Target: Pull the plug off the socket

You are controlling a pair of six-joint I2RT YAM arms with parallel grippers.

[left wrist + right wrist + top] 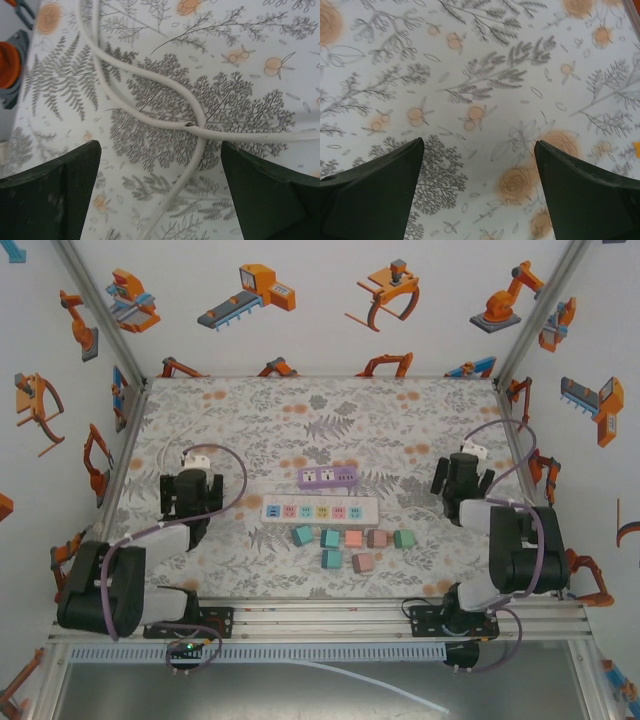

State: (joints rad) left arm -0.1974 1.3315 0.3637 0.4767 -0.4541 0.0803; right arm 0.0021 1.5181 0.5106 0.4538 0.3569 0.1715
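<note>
The white power strip (pixel 320 511) lies in the middle of the table (pixel 400 420). Its long axis runs left to right, and its row of coloured socket faces points straight up. The shorter purple power strip (pixel 328 477) lies parallel to it, just on the far side. Seven small coloured blocks (pixel 353 538), which look like plug bodies, sit in two loose rows just on the near side of the white strip. From overhead it can be seen that no plug is seated in a socket.

A plug of this kind is probably light, rigid and smooth-sided, held in only by the friction of its pins. The best hold is likely across two opposite flat sides of its body, low down. The pull should go straight up along the pins, since tilting would bind them. The strip itself is likely light enough to rise with the plug, so the other arm would need to press it down.

The left gripper (pixel 188 502) (pixel 160 197) hangs to the left of the strips, jaws apart, over a thin white cable (pixel 192 126) that loops and crosses itself on the table. The right gripper (pixel 462 485) (pixel 480 192) hangs well to the right, jaws apart over bare printed table, holding nothing.
</note>
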